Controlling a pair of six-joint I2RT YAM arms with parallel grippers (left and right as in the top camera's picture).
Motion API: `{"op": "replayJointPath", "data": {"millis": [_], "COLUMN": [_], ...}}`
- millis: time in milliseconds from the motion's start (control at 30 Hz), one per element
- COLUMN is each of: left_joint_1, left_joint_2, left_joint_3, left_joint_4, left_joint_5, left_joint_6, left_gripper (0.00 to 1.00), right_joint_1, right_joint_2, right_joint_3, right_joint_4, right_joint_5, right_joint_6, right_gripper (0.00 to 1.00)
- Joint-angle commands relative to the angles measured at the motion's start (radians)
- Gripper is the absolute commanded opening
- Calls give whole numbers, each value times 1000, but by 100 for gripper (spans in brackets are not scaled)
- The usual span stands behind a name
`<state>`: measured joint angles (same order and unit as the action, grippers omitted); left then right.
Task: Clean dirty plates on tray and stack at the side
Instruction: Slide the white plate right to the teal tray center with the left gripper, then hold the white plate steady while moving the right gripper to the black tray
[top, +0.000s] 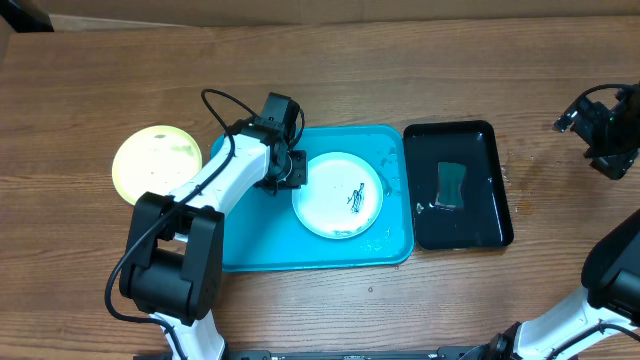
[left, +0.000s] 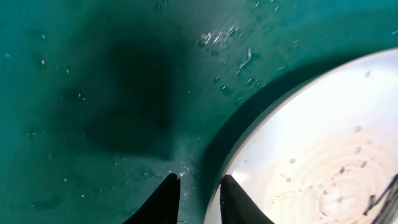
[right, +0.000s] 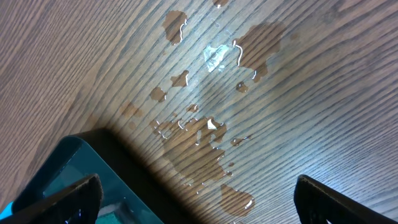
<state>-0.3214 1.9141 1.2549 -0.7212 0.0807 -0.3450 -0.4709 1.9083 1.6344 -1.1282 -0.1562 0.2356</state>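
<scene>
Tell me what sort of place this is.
Likely a lab bench mocked up for dishwashing, not a kitchen: wooden table, turquoise tray holding a smeared white plate, black tray with a sponge.

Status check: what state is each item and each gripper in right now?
white plate: flat in the tray, dark smear on it.
yellow-green plate: on the table left of the tray, no dark smear visible.
tray: wet, holds only the white plate.
sponge: lying in the black tray.
left gripper: slightly open at the white plate's left rim.
right gripper: wide open, empty, above water spills.
</scene>
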Motion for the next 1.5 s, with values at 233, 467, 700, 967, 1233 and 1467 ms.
{"op": "replayJointPath", "data": {"millis": [233,467,700,967,1233,1467], "left_joint_1": [-13,-12,-11,-11,-11,-11], "left_joint_2": [-5,-5,-5,-5,-5,-5], "left_joint_3": [-60,-35,-24,44,41,29], "left_joint_4": [42,8,17,-37,-39,-37], "left_joint_5": [1,50,47,49,42,39], "left_joint_6": [-19,-187,-154,-96,-60,-59], "left_gripper": [4,12,5,13,15,24], "right_joint_1": [-3,-3,-3,-3,-2,-1], "right_joint_2": [-14,-14,-14,-14,-14,-15], "right_joint_3": [9,9,9,9,9,9], "right_joint_4": [3,3,3,3,62,-65], "right_joint_5": [5,5,5,5,-23,-283], "right_joint_6": [0,0,1,0,6,0], "right_gripper": [100,100,100,100,100,95]}}
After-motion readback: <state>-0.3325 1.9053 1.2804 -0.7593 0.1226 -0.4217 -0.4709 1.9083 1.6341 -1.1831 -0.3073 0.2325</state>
